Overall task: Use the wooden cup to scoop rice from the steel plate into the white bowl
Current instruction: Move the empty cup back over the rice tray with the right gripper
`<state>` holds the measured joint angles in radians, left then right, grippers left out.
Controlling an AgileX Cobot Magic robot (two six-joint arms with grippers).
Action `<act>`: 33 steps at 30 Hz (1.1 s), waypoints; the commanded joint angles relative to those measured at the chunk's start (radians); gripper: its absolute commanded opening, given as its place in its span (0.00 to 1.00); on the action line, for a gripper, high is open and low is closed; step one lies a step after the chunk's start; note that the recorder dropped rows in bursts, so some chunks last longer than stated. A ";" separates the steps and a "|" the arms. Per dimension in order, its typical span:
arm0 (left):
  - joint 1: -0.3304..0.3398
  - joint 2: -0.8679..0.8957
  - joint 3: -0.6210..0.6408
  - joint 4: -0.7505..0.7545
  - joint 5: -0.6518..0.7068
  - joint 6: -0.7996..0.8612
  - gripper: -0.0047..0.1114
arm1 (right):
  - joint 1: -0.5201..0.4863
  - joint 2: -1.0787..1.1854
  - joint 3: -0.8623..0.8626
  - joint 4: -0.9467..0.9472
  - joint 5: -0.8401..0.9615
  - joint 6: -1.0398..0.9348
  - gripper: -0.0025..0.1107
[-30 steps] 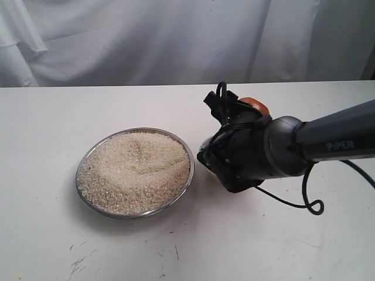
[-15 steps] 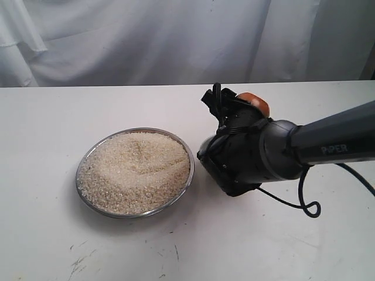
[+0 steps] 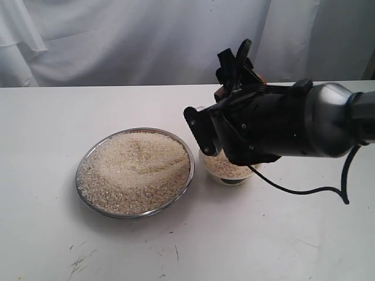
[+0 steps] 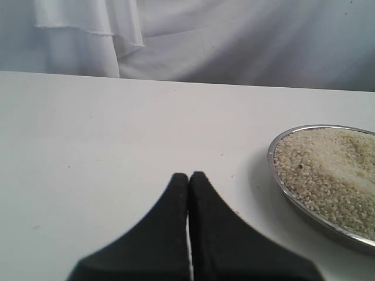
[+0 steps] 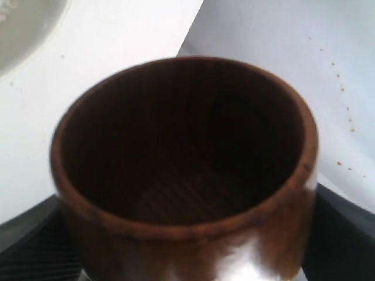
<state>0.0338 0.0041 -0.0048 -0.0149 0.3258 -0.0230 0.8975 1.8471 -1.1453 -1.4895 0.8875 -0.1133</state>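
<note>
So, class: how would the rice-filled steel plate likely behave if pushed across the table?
Wide and shallow, the steel plate would probably slide rather than tip. The rice sits heaped to its thin rim, so a jolt would likely spill loose grains.

One steel plate (image 3: 78,182), one white bowl (image 3: 218,178) (partly hidden), one wooden cup (image 5: 187,146). Two lots of rice (image 3: 135,172): a heap in the plate, a smaller one in the bowl. Two grippers: the left gripper (image 4: 188,181) and the right gripper (image 3: 234,61). One desk (image 3: 47,146).
</note>
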 commanded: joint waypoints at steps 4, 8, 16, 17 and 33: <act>0.002 -0.004 0.005 -0.001 -0.007 -0.001 0.04 | 0.062 -0.030 -0.073 0.204 -0.107 0.028 0.02; 0.002 -0.004 0.005 -0.001 -0.007 -0.001 0.04 | 0.109 -0.030 -0.107 0.327 -0.132 0.024 0.02; 0.002 -0.004 0.005 -0.001 -0.007 -0.001 0.04 | 0.185 -0.030 -0.147 0.580 -0.138 0.024 0.02; 0.002 -0.004 0.005 -0.001 -0.007 -0.001 0.04 | 0.189 -0.030 -0.152 0.624 -0.145 0.024 0.02; 0.002 -0.004 0.005 -0.001 -0.007 -0.001 0.04 | 0.214 0.134 -0.450 1.080 0.149 -0.004 0.02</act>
<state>0.0338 0.0041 -0.0048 -0.0149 0.3258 -0.0230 1.1057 1.9692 -1.5412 -0.4719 0.9631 -0.0963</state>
